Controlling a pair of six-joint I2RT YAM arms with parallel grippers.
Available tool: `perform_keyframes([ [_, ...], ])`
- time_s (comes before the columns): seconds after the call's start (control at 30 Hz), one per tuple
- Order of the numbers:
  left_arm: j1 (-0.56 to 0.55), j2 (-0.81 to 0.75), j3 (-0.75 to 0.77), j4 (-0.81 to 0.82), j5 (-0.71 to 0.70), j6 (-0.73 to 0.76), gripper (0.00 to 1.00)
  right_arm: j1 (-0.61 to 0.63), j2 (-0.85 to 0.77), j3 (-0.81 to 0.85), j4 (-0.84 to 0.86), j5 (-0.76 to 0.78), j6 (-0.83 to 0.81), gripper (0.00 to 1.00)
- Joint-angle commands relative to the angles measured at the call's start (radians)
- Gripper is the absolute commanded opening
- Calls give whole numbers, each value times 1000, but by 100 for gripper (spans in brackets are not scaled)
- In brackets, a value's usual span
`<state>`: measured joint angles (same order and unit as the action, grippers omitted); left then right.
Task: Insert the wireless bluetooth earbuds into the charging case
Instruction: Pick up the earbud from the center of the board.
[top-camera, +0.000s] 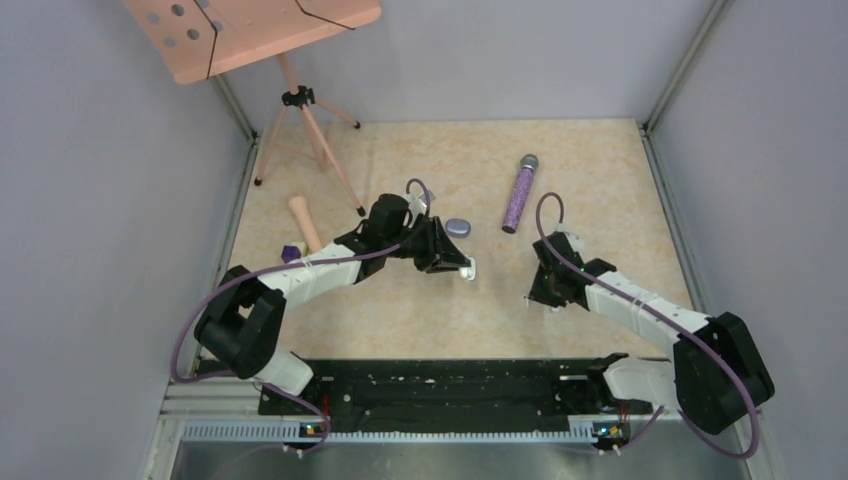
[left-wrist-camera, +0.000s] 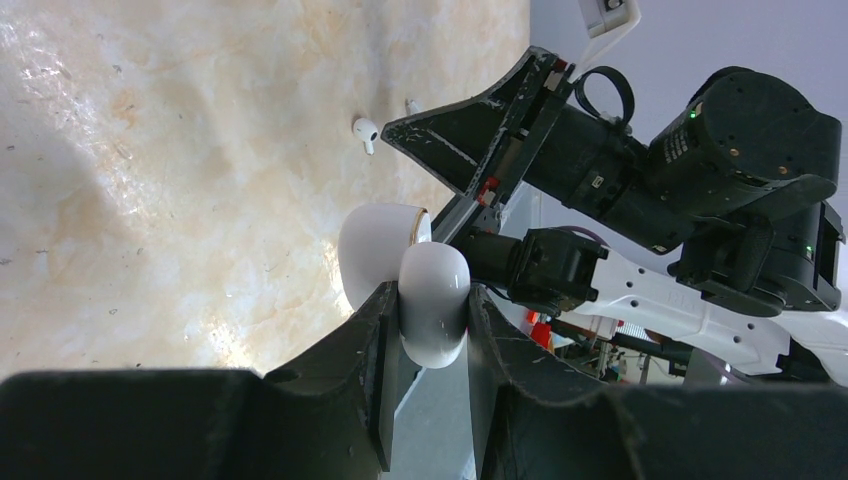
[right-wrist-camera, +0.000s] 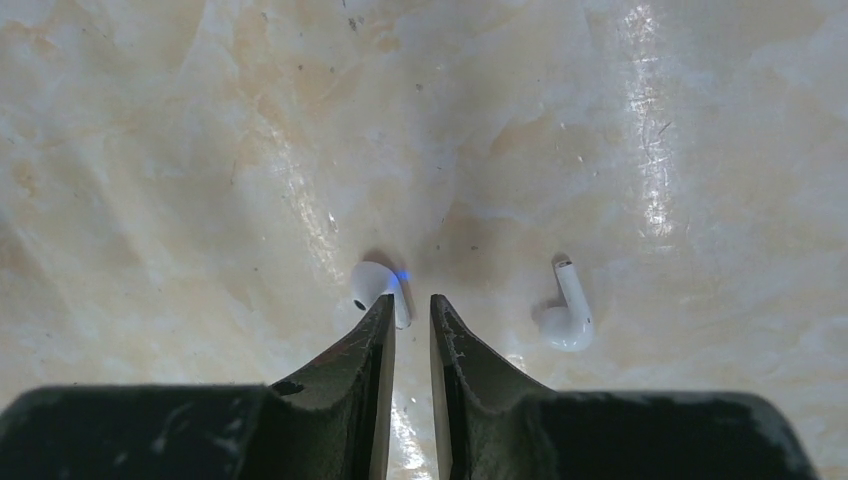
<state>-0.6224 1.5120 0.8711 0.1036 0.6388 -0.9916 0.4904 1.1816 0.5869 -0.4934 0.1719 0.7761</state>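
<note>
My left gripper is shut on a glossy white charging case, held off the table with its lid swung open. From above, the case sits at the left gripper's tip, mid-table. Two white earbuds lie on the marble surface under my right gripper. One earbud shows a blue light, and its stem lies just inside the tip gap against the left finger. The other earbud lies free to the right. The right jaws stand narrowly apart, gripping nothing. The left wrist view shows both earbuds on the table beyond the fingers.
A purple glitter microphone lies at the back, a grey oval case just behind the left gripper. A wooden peg and a small purple item lie at left. A wooden tripod stand stands in the back left corner. Walls enclose the table.
</note>
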Motion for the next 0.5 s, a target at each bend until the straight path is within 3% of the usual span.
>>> perform_keyframes([
  [0.0,4,-34,21,33,18,11,0,4,45,22,38,-5,-35,18],
  [0.47,3,-34,11,41,24,9,0,14,65,35,72,-47,-57,20],
])
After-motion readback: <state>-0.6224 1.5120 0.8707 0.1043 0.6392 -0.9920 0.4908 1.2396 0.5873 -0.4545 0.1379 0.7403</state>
